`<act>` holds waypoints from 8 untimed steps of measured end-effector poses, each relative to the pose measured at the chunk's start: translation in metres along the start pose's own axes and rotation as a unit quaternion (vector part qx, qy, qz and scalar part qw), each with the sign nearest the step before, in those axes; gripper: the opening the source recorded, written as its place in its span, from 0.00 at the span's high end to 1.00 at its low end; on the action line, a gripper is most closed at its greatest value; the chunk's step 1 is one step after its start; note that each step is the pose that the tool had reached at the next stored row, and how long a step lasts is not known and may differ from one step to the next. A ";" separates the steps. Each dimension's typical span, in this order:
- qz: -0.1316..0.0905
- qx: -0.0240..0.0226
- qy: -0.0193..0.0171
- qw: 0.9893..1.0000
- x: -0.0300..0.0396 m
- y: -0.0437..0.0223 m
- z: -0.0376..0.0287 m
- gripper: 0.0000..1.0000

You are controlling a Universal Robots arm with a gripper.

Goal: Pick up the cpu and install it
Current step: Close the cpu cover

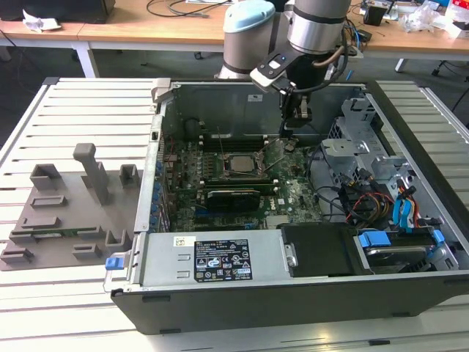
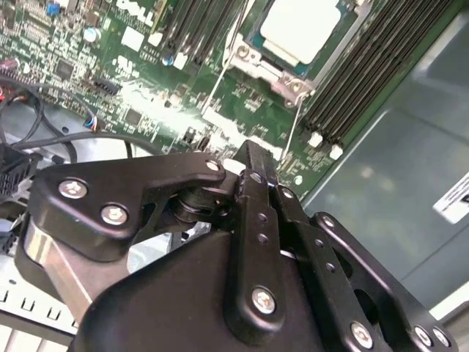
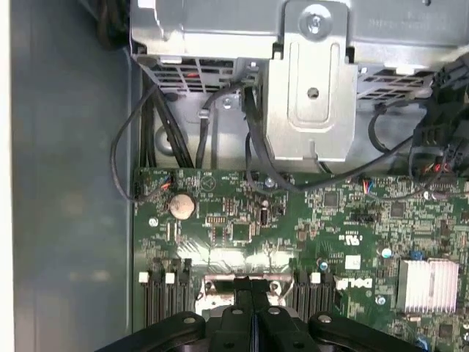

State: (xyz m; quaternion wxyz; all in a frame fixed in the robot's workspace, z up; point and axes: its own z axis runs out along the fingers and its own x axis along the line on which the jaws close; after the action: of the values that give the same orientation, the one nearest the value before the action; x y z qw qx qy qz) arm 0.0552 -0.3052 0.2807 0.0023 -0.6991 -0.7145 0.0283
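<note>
The cpu [image 1: 238, 163], a silvery square chip, lies flat in the socket on the green motherboard [image 1: 293, 194] inside the open computer case. In the second wrist view the cpu [image 2: 302, 29] sits within the socket's metal frame, and a thin wire lever [image 2: 294, 121] stands beside it. My gripper [image 1: 291, 134] hangs just to the exterior view's right of the socket, above the raised load plate [image 1: 275, 152]. Its black fingers [image 2: 253, 165] are pressed together, and nothing shows between them. In the first wrist view the gripper [image 3: 253, 292] is shut over the socket's edge.
A grey plastic tray [image 1: 66, 213] with upright holders lies on the slatted table at the exterior view's left. The case holds a silver-grey power supply [image 1: 220, 260], a metal drive cage [image 1: 359, 147], loose cables [image 1: 366, 198] and memory slots [image 2: 344, 95].
</note>
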 end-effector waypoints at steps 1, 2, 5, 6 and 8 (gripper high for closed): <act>0.000 0.000 0.000 1.000 0.0000 0.0021 0.0002 0.89; 0.000 0.000 0.000 1.000 -0.0001 0.0069 0.0010 0.89; 0.000 0.000 0.000 1.000 -0.0001 0.0144 0.0021 0.89; 0.000 0.000 0.000 1.000 -0.0002 0.0164 0.0032 0.89; 0.000 0.000 0.000 1.000 0.0000 0.0172 0.0066 0.89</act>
State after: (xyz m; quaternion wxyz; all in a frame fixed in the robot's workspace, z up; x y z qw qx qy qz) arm 0.0721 -0.3051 0.2734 0.0024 -0.6991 -0.7145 0.0285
